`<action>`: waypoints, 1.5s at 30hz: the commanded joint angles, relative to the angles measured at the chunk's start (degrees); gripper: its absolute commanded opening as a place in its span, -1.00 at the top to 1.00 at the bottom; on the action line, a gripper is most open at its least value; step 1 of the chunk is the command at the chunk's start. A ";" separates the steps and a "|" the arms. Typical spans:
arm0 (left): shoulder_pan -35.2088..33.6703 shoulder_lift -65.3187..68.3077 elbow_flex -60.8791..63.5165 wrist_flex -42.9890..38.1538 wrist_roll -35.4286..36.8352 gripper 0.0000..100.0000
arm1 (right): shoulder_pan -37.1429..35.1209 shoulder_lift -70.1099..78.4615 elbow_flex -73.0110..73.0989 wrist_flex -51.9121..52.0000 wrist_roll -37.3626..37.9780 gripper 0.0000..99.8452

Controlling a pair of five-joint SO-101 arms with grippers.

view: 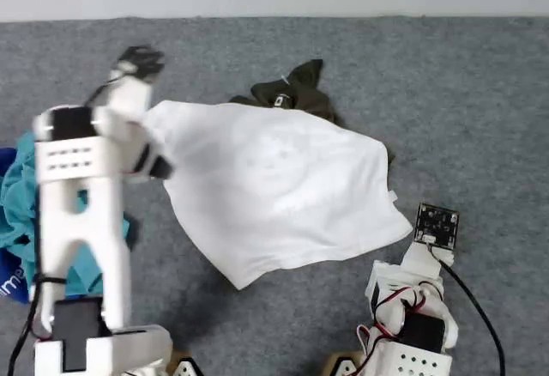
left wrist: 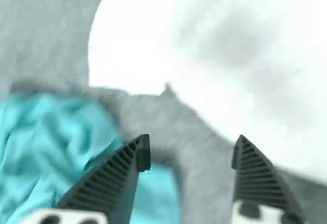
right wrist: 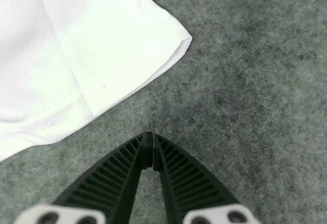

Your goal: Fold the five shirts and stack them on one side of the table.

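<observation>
Cloth of the crumpled white shirt (view: pixel 274 191) seems limp and light, so pinch a hem corner; left claw (left wrist: pixel 191 150) gapes released, right claw (right wrist: pixel 153 144) is clenched empty.

The left arm (view: pixel 81 213) stretches far on the left, its left gripper (left wrist: pixel 193 150) spread wide. The right arm (view: pixel 412 316) sits folded near right, its right gripper (right wrist: pixel 152 139) closed.
</observation>
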 commanded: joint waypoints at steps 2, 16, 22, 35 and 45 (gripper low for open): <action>10.73 1.93 -1.19 -4.48 5.36 0.45 | 0.31 -0.04 0.97 0.13 0.44 0.98; 23.91 26.73 -1.45 -21.36 8.09 0.47 | 0.31 -0.04 0.97 0.13 0.44 0.98; 24.26 32.18 -4.70 -19.69 7.38 0.84 | 0.31 -0.04 0.97 0.13 0.44 0.98; 16.88 25.05 -38.90 8.88 7.12 0.98 | 0.31 -0.04 0.97 0.13 0.44 0.98; 1.76 12.75 -50.07 10.37 8.79 0.98 | 0.31 -0.04 0.97 0.13 0.44 0.98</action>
